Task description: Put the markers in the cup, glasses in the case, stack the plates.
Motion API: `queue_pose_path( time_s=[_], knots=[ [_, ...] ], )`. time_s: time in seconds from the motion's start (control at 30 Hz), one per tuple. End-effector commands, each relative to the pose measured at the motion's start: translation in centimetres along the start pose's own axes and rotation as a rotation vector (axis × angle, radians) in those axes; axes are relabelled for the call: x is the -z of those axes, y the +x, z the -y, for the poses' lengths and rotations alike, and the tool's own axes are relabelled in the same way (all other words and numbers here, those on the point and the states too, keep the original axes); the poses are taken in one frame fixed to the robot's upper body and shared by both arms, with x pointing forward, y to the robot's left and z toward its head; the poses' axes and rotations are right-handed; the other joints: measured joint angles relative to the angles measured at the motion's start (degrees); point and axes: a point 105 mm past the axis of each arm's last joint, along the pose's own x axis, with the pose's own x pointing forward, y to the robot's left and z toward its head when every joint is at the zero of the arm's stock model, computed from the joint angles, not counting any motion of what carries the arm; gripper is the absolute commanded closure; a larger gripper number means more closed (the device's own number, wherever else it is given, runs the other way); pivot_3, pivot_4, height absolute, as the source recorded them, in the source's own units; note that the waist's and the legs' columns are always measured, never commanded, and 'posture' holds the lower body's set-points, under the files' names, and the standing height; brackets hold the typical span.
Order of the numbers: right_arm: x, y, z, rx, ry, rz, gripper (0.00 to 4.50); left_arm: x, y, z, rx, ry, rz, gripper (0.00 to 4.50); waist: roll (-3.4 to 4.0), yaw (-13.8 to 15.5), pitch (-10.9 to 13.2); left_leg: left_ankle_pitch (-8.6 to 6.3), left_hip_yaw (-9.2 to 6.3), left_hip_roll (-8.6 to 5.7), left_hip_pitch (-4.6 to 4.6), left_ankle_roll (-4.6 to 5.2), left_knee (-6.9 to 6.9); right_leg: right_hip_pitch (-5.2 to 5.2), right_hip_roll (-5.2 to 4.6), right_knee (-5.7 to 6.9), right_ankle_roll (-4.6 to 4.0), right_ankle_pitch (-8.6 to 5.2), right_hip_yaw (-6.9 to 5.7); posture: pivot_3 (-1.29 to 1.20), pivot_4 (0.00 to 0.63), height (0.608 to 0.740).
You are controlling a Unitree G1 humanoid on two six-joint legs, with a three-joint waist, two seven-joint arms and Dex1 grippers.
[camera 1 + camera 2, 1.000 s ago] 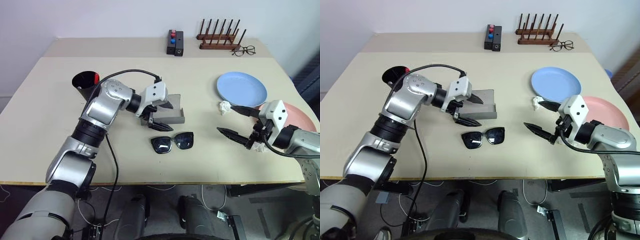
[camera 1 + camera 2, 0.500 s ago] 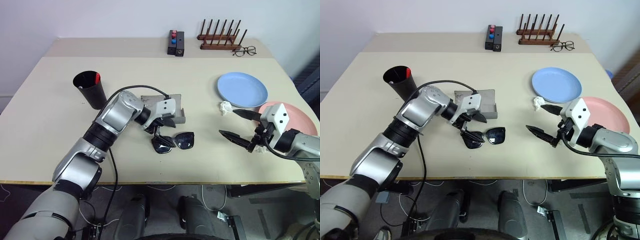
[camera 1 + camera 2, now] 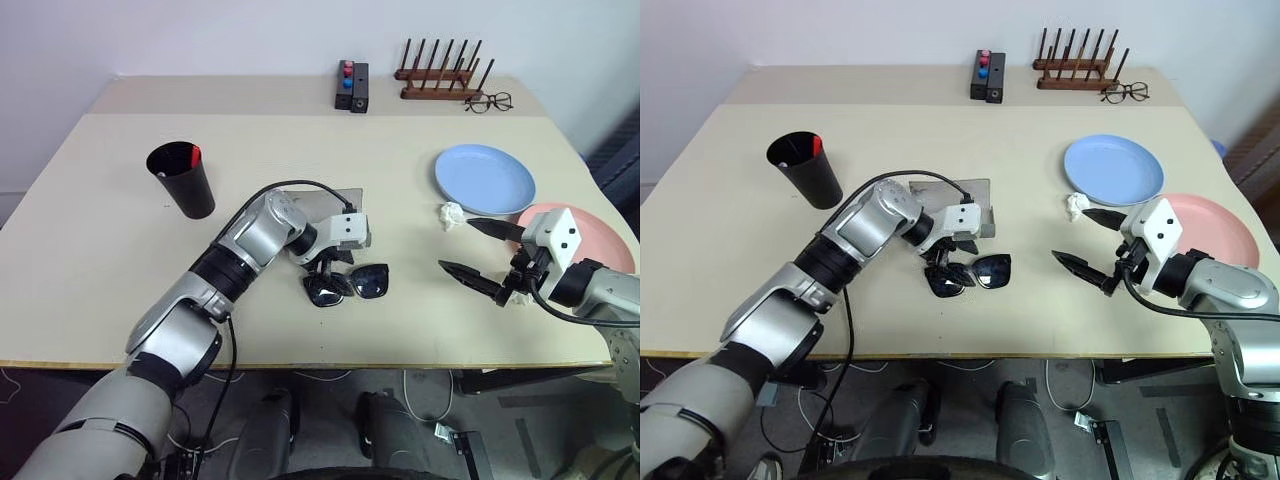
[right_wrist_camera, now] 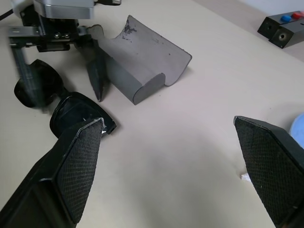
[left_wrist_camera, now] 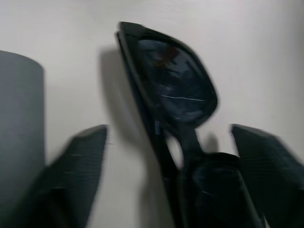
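Beside the grey glasses case (image 3: 325,215), on its near side, the black sunglasses (image 3: 347,284) lie flat on the table (image 3: 100,250). The left gripper (image 3: 322,268) reaches down over their left lens, one finger on either side of the frame; whether the fingers (image 5: 78,164) already pinch it is hard to judge (that wrist view is smeared). To the case's right, the right gripper (image 3: 472,255) hovers with its fingers spread wide, grasping nothing, just short of the light blue plate (image 3: 484,176) and pink plate (image 3: 590,235). Left of the case stands the black cup (image 3: 181,178).

head stereo overhead, wrist views close
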Motion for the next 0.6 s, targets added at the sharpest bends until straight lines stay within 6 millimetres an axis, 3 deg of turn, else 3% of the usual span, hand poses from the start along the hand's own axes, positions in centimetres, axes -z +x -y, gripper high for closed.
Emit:
queue_pose_path(
  time_s=[0.03, 0.13, 0.17, 0.43, 0.6],
  knots=[
    [-1.4, -0.4, 0.1, 0.015, -0.043, 0.035, 0.0, -0.8, -0.2, -0.1, 0.001, 0.049, -0.012, 2.84, 0.0, 0.0, 0.0, -0.01, 0.01, 0.0, 0.0, 0.01, 0.0, 0.0, -0.01, 0.0, 0.0, 0.0, 0.0, 0.0, 0.15, 0.74],
    [-1.4, -0.5, 0.2, 0.02, -0.045, 0.033, 0.0, -0.8, -0.2, -0.2, 0.004, 0.053, -0.013, 4.22, 0.08, 0.2, -0.1, -0.01, -0.01, 0.0, 0.03, 0.02, 0.04, 0.12, -0.01, -0.04, -0.01, -0.03, 0.0, 0.0, 0.15, 0.74],
    [-1.3, -0.6, 0.2, 0.021, -0.046, 0.033, 0.0, -0.8, -0.2, -0.1, 0.008, 0.057, -0.012, 4.49, 0.12, 0.2, -0.1, -0.02, -0.02, 0.01, 0.07, 0.03, 0.06, 0.21, -0.02, -0.1, -0.01, -0.03, -0.01, 0.0, 0.15, 0.74],
    [-1.3, -0.4, 0.4, 0.026, -0.052, 0.031, 0.0, -1.4, -0.8, 0.4, 0.041, 0.1, 0.031, 4.49, 0.11, 0.0, -0.1, -0.11, -0.04, 0.05, 0.2, 0.18, 0.18, 0.46, -0.14, -0.23, 0.03, -0.07, -0.01, 0.0, 0.15, 0.74],
    [-1.5, -0.2, 0.6, 0.026, -0.057, 0.038, 0.0, -3.0, -1.7, 0.3, 0.025, 0.163, 0.135, 4.49, 0.11, 0.0, -0.1, -0.12, -0.03, 0.05, 0.2, 0.18, 0.18, 0.45, -0.14, -0.23, 0.03, -0.07, -0.01, 0.0, 0.15, 0.74]
  ],
)
